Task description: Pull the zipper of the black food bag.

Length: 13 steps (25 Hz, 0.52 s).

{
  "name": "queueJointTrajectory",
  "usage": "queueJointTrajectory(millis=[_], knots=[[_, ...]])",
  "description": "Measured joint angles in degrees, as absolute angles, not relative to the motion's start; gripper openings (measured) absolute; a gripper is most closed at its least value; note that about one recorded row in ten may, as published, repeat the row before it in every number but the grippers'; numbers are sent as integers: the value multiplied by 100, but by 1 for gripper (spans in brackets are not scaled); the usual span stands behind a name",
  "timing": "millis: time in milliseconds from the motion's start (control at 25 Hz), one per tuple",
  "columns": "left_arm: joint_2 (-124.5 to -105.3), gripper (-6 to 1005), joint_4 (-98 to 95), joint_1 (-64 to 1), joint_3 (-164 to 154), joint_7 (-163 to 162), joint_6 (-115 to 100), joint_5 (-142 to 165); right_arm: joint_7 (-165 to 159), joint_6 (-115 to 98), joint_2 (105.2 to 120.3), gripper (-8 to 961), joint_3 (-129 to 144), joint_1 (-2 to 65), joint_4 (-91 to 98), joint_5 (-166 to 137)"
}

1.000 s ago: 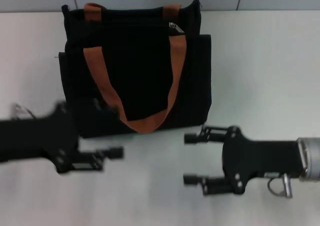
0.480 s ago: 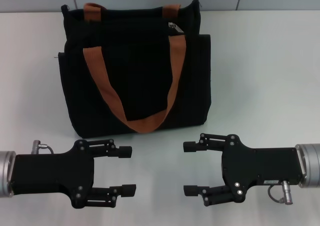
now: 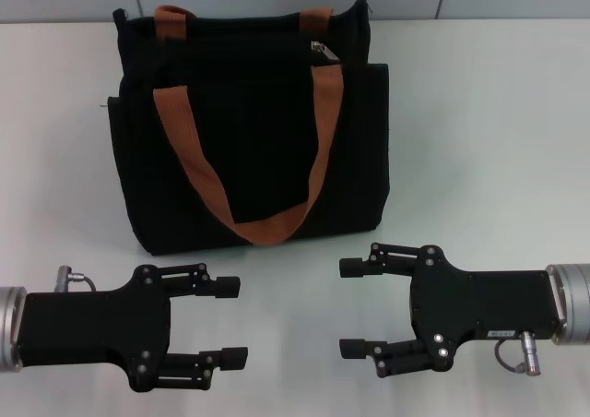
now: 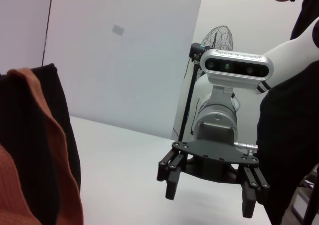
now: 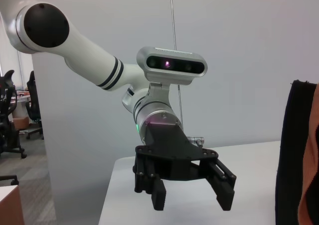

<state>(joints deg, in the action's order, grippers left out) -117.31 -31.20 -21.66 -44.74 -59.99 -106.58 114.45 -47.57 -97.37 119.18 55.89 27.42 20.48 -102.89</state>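
Since half a second ago, little has shifted: the left gripper [image 3: 225,321] has settled slightly lower and nearer the robot, away from the black fabric food bag with rust-orange strap handles [image 3: 249,126], and the right gripper [image 3: 355,307] has barely moved. A full second ago the left arm was a blur close against the bag's lower left corner; now it is sharp and clear of the bag.

Present state, taking the bag as landmark:
- The bag stands upright on the white counter [image 3: 479,113], its front face toward the robot and one handle hanging down that face.
- The small metal zipper pull [image 3: 319,48] sits at the bag's top edge, toward its right end. Whether the zipper track is closed or open along its length cannot be made out.
- Both grippers rest level in front of the bag's base, left one before its left half, right one before its right corner, neither touching it.
- Jaws on both grippers stand apart and hold nothing (each wrist view confirms this of the opposite gripper [image 4: 209,185] [image 5: 187,190]).

Judgement: the mirrored, spread-jaw posture reads as a neutral ready or retired pose. It fits equally a zipper waiting to be drawn and one already drawn with the arms backed off.
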Motion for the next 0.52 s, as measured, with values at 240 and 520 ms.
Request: queueJointTrajectory(millis=[240, 520], knots=[[-11736, 753, -3120, -2162, -4466, -5961, -10658, 11450, -4723, -9696, 11918, 814, 5590, 2742, 2048, -10285], [-11740, 753, -3120, -2162, -4454, -5959, -10659, 11453, -4708, -9672, 11918, 814, 5590, 2742, 2048, -10283]])
